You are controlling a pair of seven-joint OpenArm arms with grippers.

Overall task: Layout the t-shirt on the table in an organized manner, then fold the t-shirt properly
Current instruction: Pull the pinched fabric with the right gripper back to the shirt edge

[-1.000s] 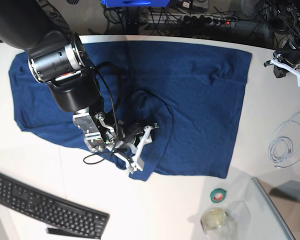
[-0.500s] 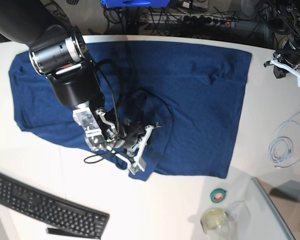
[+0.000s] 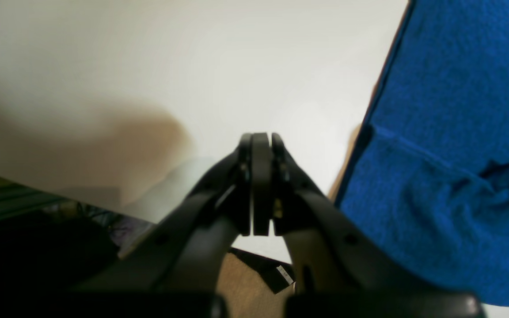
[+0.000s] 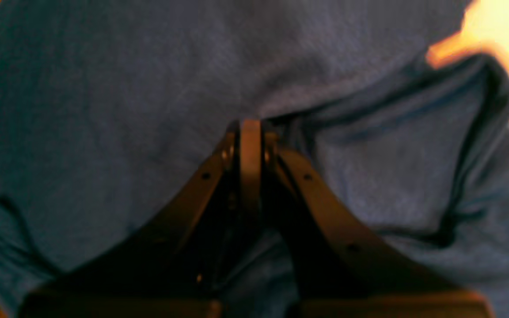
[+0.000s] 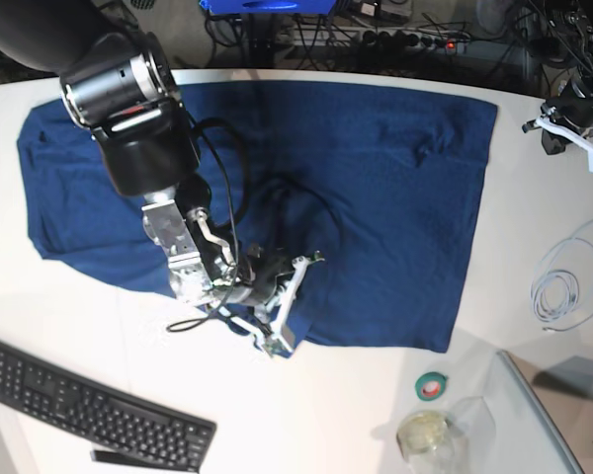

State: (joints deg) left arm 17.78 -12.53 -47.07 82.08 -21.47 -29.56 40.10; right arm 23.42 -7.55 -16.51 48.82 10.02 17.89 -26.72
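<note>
The dark blue t-shirt point(image 5: 395, 197) lies spread across the white table point(image 5: 356, 415), with a bunched fold near its front edge. My right gripper point(image 5: 289, 304) is down on that fold. In the right wrist view its fingers point(image 4: 250, 128) are pressed together, pinching a ridge of the t-shirt point(image 4: 148, 88). My left gripper point(image 5: 573, 130) hangs at the table's far right edge, off the cloth. The left wrist view has it point(image 3: 254, 141) shut and empty above bare table point(image 3: 192, 66), with the t-shirt's edge point(image 3: 449, 154) to its right.
A black keyboard point(image 5: 89, 405) lies at the front left. A green tape roll point(image 5: 432, 385) and a clear cup point(image 5: 425, 434) sit at the front right, beside a glass panel point(image 5: 544, 415). A coiled white cable point(image 5: 563, 286) lies on the right.
My right gripper has gone from open to shut on the fold and has shifted slightly toward the front right. The left arm has not moved.
</note>
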